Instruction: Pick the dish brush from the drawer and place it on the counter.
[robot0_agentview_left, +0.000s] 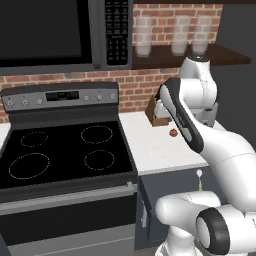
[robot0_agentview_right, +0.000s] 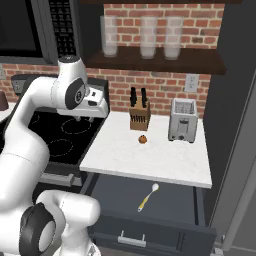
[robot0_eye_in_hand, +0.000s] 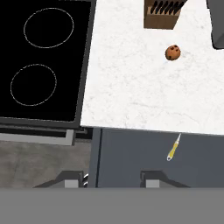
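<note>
Drawer (robot0_agentview_right: 150, 200) is open, dish brush (robot0_eye_in_hand: 173, 147) lying inside. Fingers (robot0_eye_in_hand: 111, 178) hover high above, spread apart, holding nothing. Table (robot0_eye_in_hand: 144, 92) sits just above the drawer.

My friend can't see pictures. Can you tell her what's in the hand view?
A yellow-handled dish brush lies in the open grey drawer, just below a white counter. A small brown cookie and a knife block sit on the counter, beside a black stovetop.

The drawer (robot0_agentview_right: 165, 200) stands pulled out below the surface (robot0_agentview_right: 150, 155), with the dish brush (robot0_agentview_right: 148, 197) lying inside it. On the surface, a small round item (robot0_agentview_right: 143, 139) sits before the knife block (robot0_agentview_right: 139, 116), the toaster (robot0_agentview_right: 182, 120) to their right. The stovetop (robot0_agentview_left: 65, 150) lies left.
</note>
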